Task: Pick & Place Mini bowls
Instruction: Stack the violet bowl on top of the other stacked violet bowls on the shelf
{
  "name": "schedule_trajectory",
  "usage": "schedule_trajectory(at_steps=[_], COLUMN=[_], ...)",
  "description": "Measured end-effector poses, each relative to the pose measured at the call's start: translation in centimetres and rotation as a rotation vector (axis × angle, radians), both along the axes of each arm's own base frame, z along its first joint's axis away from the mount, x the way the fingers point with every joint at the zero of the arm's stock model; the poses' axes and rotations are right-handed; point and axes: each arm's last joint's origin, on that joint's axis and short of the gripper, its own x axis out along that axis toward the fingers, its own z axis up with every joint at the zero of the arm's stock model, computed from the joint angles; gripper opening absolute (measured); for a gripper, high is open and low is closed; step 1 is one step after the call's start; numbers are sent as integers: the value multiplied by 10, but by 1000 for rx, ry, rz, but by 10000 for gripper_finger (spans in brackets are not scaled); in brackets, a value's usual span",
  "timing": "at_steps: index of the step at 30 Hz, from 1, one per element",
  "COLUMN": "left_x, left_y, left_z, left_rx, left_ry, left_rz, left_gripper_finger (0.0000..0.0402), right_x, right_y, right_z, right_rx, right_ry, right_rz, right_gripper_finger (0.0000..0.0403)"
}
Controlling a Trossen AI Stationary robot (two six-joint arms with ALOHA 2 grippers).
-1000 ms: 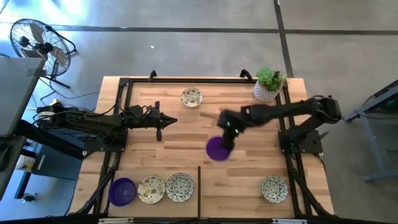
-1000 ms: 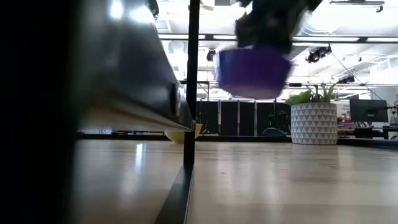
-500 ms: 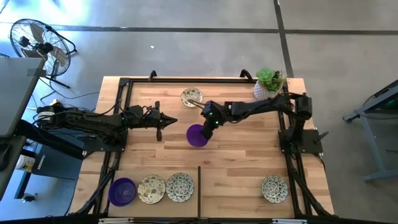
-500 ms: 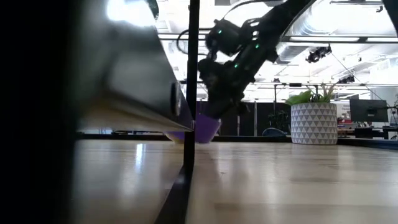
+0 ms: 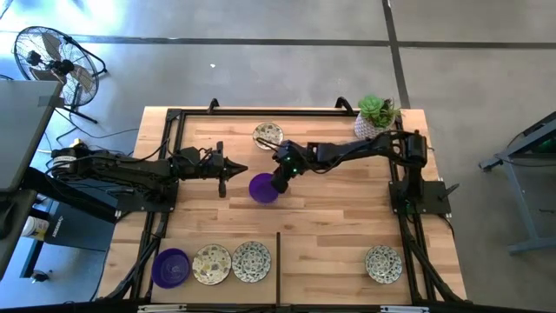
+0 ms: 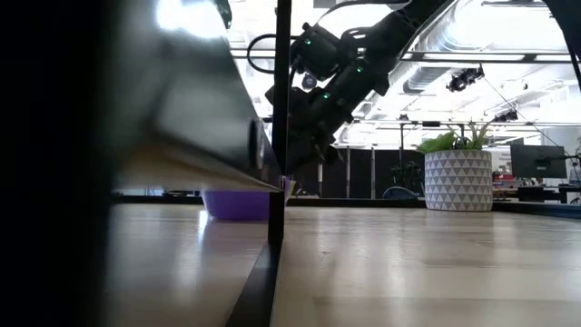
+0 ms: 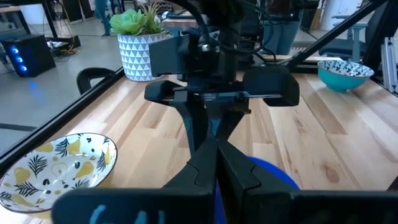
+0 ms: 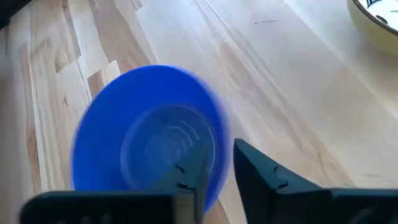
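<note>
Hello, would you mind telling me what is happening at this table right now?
The right arm reaches across the wooden table, and its tool is at the rim of a purple bowl that sits on the wood near the middle, fingers parted around the rim. The left tool waits shut close by. A patterned bowl lies behind, three bowls line the front left, and another bowl sits front right.

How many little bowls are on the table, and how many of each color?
Purple bowls: 2, one in the middle of the table and one at the near left corner.
Patterned bowls: 4.
Total: 6 bowls.
</note>
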Motion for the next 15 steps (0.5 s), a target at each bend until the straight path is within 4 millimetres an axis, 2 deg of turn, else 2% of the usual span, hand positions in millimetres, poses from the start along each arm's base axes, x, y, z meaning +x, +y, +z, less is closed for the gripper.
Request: schedule_trajectory(at_steps=[4,7,11,15], left_x=[0,0,0,0], left_y=[0,0,0,0], left_z=[0,0,-1,-1], left_rx=[-1,-1,-7,-25], left_ry=[0,2,6,8], left_rz=[-2,-2,-3,0], left_gripper_finger=[0,0,0,0], right_x=[-1,-4,-13,-31], right_y=[1,5,14,24], right_z=[5,22,46,47], right_rx=[-36,-105,-274,-375], right_ry=[-13,-47,-42,-120], right_rz=[51,83,58,67], right_gripper_finger=[107,115,88,38])
